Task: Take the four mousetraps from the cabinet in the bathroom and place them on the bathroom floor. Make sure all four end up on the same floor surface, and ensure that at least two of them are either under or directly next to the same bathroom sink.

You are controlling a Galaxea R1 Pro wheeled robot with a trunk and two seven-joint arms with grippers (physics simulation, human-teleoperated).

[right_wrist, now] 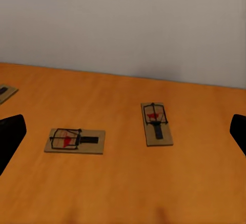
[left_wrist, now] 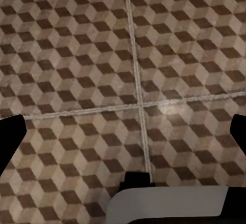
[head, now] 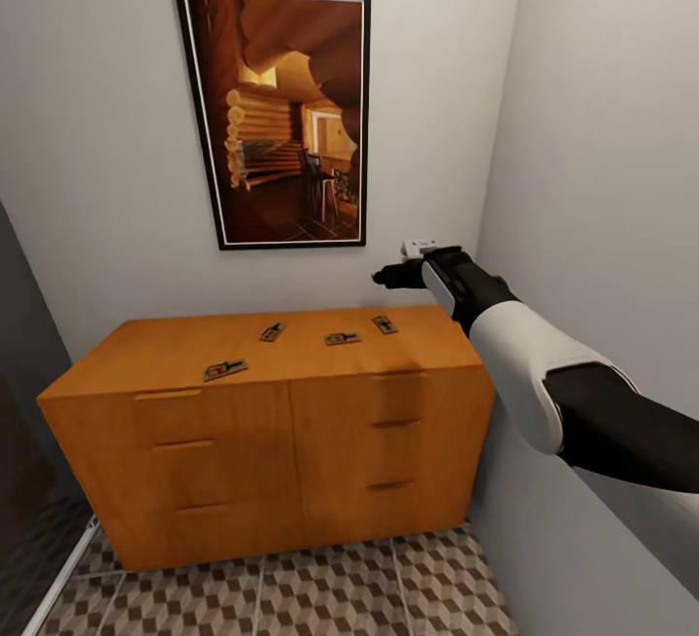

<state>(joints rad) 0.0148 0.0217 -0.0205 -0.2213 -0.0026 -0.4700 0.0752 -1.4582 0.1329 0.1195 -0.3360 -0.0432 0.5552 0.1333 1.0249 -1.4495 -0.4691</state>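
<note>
Nearest, the patterned bathroom floor (head: 320,597) is lying below the left end effector (left_wrist: 123,131), whose fingers are standing wide apart and empty. Beyond, the cabinet (head: 272,442) is standing against the wall. Four mousetraps (head: 225,369) (head: 272,332) (head: 342,338) (head: 384,324) are lying flat on its top. The right end effector (head: 383,277) is hovering above them, fingers spread and empty. Farthest, a framed picture (head: 277,112) is hanging.
</note>
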